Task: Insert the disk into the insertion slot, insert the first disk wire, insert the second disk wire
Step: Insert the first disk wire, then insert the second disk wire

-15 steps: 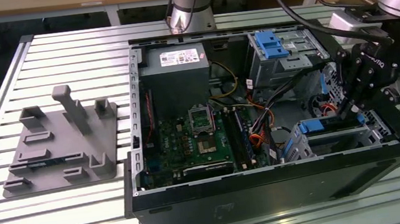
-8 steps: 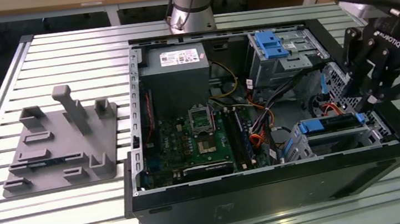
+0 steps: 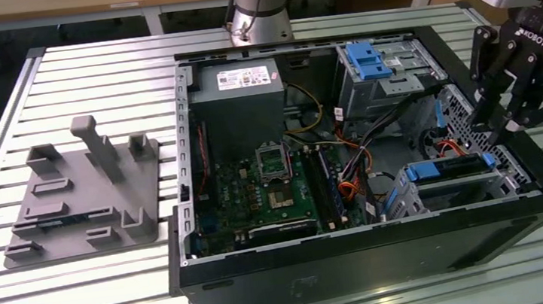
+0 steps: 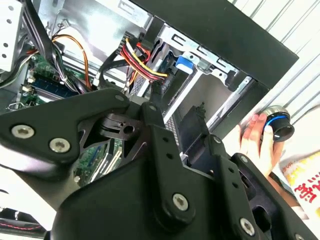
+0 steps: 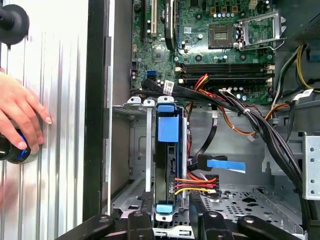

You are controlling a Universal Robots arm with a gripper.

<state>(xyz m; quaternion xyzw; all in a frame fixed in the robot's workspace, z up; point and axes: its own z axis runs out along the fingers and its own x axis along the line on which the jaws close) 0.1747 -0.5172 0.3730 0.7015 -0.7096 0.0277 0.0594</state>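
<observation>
The open computer case lies on the slatted table. The disk, in its blue carrier, sits inside the insertion slot at the case's near corner on the exterior view's right. The gripper hangs just above that slot, jaws apart and holding nothing. A red, yellow and black wire bundle reaches the disk's edge; whether it is seated cannot be told. A person's hand rests on a round button outside the case.

One disk, one insertion slot, one hand
</observation>
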